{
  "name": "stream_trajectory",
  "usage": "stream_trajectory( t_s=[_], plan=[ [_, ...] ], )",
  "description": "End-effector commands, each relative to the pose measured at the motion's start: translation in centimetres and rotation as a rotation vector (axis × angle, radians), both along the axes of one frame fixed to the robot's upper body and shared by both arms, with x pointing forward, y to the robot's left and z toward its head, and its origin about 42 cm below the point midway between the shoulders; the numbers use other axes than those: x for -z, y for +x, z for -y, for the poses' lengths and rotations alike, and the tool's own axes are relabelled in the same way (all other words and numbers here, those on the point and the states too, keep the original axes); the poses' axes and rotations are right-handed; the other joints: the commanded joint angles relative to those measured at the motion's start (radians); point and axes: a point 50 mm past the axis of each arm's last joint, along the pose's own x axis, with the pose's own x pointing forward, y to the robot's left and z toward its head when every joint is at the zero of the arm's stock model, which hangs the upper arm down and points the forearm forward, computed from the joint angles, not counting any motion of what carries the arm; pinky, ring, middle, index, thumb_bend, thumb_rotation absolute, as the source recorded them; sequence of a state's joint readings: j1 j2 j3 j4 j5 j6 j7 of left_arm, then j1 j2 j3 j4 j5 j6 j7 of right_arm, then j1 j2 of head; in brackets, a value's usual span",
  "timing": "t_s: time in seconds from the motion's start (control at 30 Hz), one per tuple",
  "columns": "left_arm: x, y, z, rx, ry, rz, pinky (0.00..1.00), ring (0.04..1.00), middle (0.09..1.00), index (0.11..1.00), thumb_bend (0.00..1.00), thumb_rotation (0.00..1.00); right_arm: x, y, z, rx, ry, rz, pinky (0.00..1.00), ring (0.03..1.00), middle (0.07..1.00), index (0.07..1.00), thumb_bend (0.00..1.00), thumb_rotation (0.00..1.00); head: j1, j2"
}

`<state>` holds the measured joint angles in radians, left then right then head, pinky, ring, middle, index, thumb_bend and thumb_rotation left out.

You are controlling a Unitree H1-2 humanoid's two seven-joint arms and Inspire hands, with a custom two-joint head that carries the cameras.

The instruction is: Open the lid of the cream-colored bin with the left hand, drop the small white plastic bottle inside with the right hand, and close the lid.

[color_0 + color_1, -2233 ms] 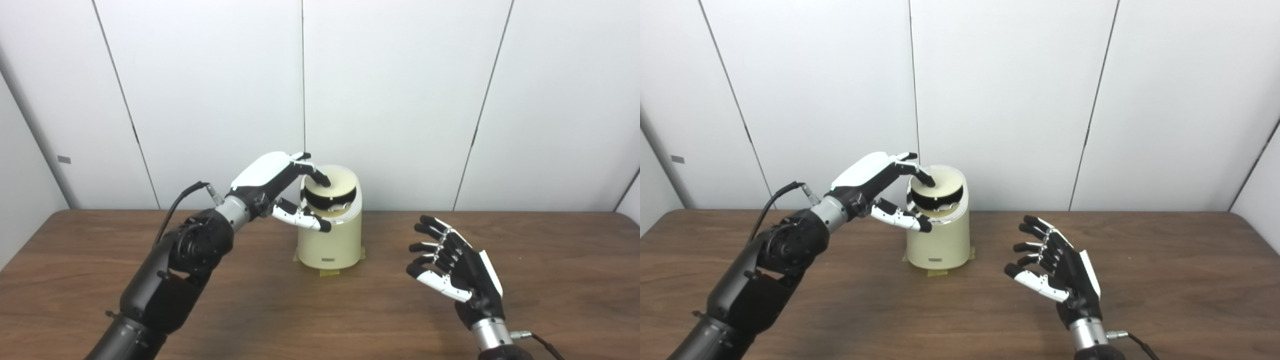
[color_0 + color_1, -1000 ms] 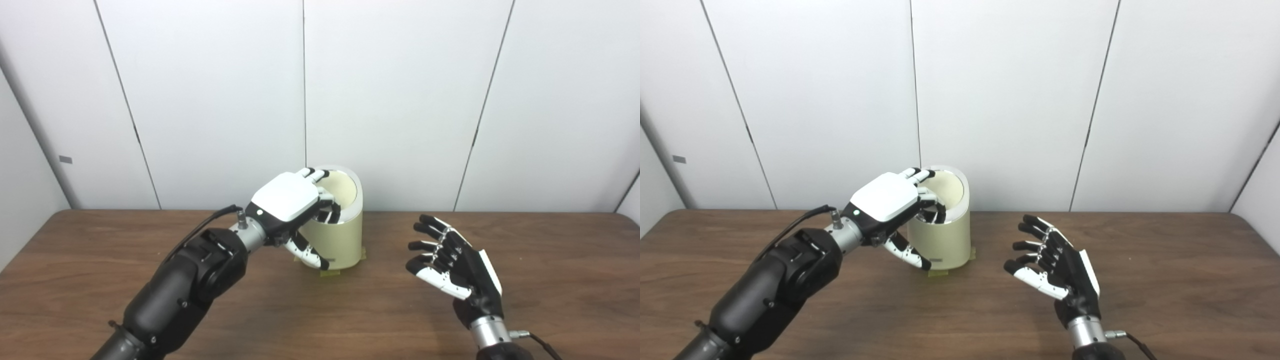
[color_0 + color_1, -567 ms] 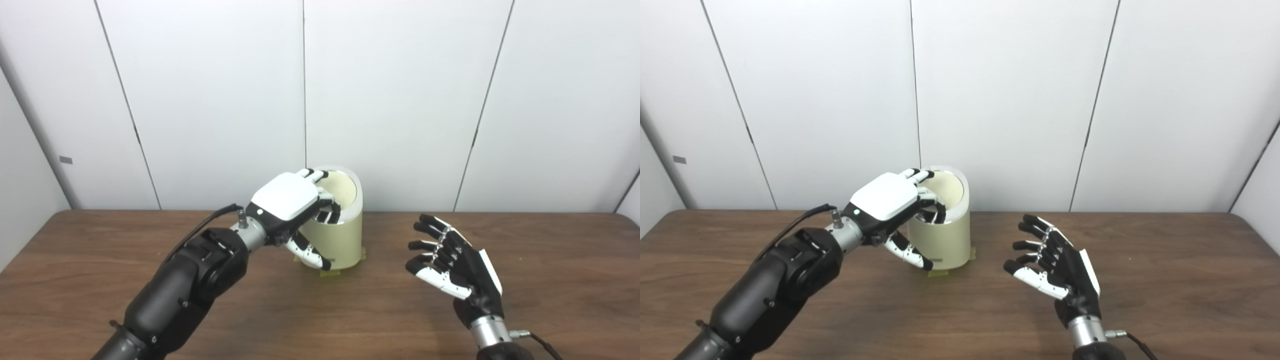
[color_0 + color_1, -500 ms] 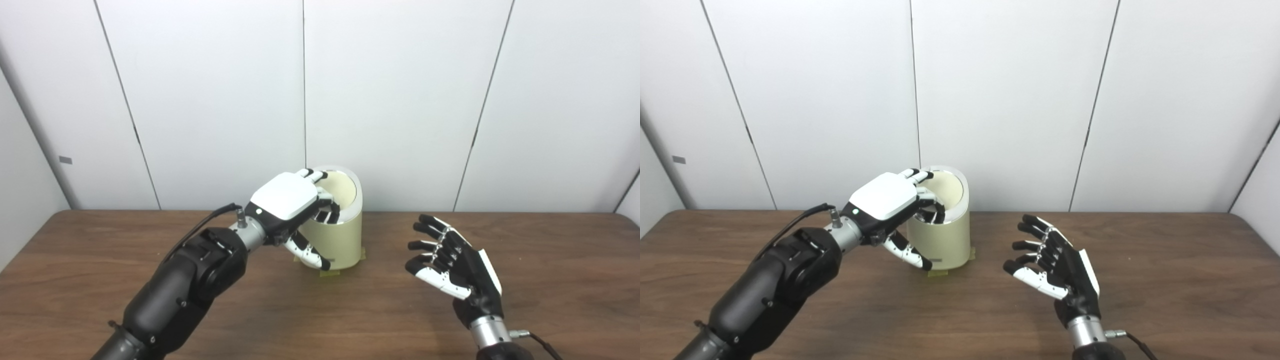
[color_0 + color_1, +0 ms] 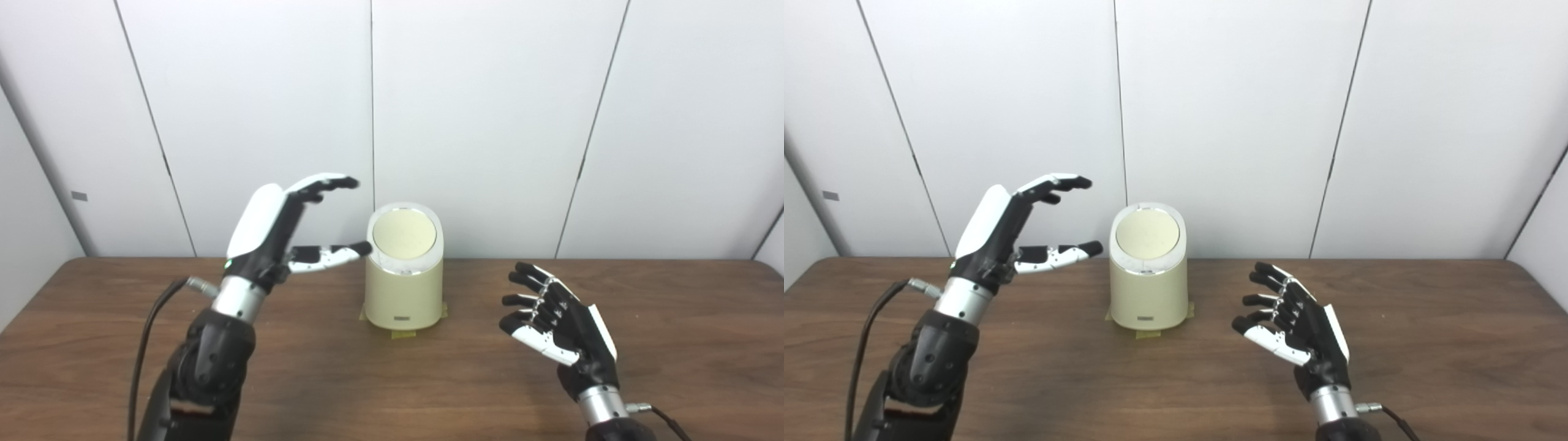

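Left hand is up and off the bin, fingers spread, thumb pointing toward the bin's upper left side with a small gap; it holds nothing and touches nothing. Right hand hovers above the table well right of the bin, palm turned inward, fingers loosely splayed, empty.

Cream-colored bin stands upright at table centre near the back wall, yellow tape tabs under its base. Lid sits flush in the slanted top ring, i.e. shut.

Small white plastic bottle: not visible anywhere in either eye view. Neither hand has it, table shows none. Judgement: it is probably inside the bin already, so the sequence looks finished and this is the retreat phase. Can't confirm contents through the shut lid.

Next move, if any: lower both arms clear of the bin without clipping it. Left thumb is the closest part, so it should back away leftward first.
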<state>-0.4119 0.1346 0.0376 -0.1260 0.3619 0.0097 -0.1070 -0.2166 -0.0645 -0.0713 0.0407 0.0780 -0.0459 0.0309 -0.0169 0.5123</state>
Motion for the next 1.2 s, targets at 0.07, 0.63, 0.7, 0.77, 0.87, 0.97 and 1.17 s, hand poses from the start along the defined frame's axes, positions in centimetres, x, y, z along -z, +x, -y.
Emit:
stream_trajectory(
  t_s=[0.07,0.63,0.7,0.77,0.87,0.97,1.17],
  plan=[
    [0.7,-1.7,-1.2,-0.009,-0.219,-0.042,0.67,0.764,0.784,0.811,0.70,0.18,-2.1,0.8,0.2,0.000,-0.003,0.098,0.51,0.639,0.772,0.762,0.84,0.27,0.000,0.003],
    [8.2,-5.0,-3.8,0.027,-0.426,-0.285,0.54,0.643,0.696,0.725,0.71,0.19,-1.8,0.2,0.1,0.023,-0.008,0.119,0.49,0.624,0.737,0.744,0.83,0.23,-0.005,0.013],
    [8.1,-4.9,-3.8,0.034,-0.413,-0.284,0.54,0.652,0.708,0.732,0.69,0.18,-1.7,0.2,0.2,0.025,-0.001,0.121,0.49,0.619,0.737,0.746,0.81,0.22,-0.004,0.013],
    [8.1,-4.8,-3.8,0.032,-0.422,-0.286,0.54,0.657,0.713,0.733,0.68,0.17,-1.6,0.2,0.1,0.032,0.004,0.123,0.48,0.613,0.733,0.743,0.81,0.20,-0.002,0.012],
    [8.1,-4.8,-3.8,0.031,-0.436,-0.287,0.55,0.661,0.713,0.734,0.67,0.14,-1.6,0.2,0.1,0.040,-0.008,0.127,0.48,0.611,0.728,0.740,0.80,0.20,-0.005,0.010],
    [8.1,-4.7,-3.9,0.030,-0.438,-0.285,0.55,0.662,0.713,0.735,0.67,0.16,-1.6,0.2,-0.1,0.039,0.001,0.126,0.50,0.620,0.733,0.740,0.81,0.21,-0.006,0.009],
    [8.1,-4.6,-3.9,0.024,-0.446,-0.283,0.55,0.658,0.707,0.732,0.67,0.15,-1.7,0.3,-0.1,0.039,0.008,0.130,0.50,0.627,0.734,0.735,0.80,0.20,-0.007,0.010]
  ],
)
